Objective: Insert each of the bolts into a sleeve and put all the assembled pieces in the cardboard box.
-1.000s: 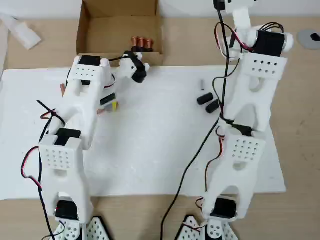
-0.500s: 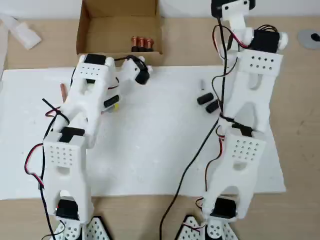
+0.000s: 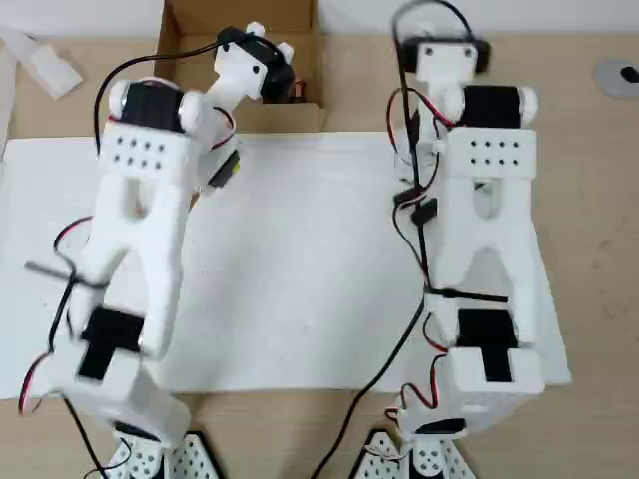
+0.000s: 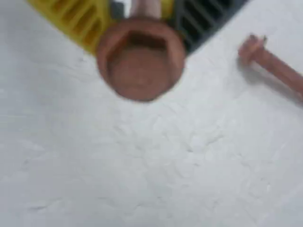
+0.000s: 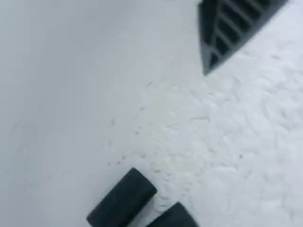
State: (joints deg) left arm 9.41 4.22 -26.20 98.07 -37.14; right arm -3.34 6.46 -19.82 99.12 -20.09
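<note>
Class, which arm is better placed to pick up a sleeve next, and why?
Right, probably: two black sleeves lie on the mat close in its wrist view, while the left fingers grip a bolt.

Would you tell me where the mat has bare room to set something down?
The middle of the mat, between the left arm and right arm, is bare to its near edge. It is crowded by the sleeves at the right arm and near the box, where the left arm holds a bolt.
</note>
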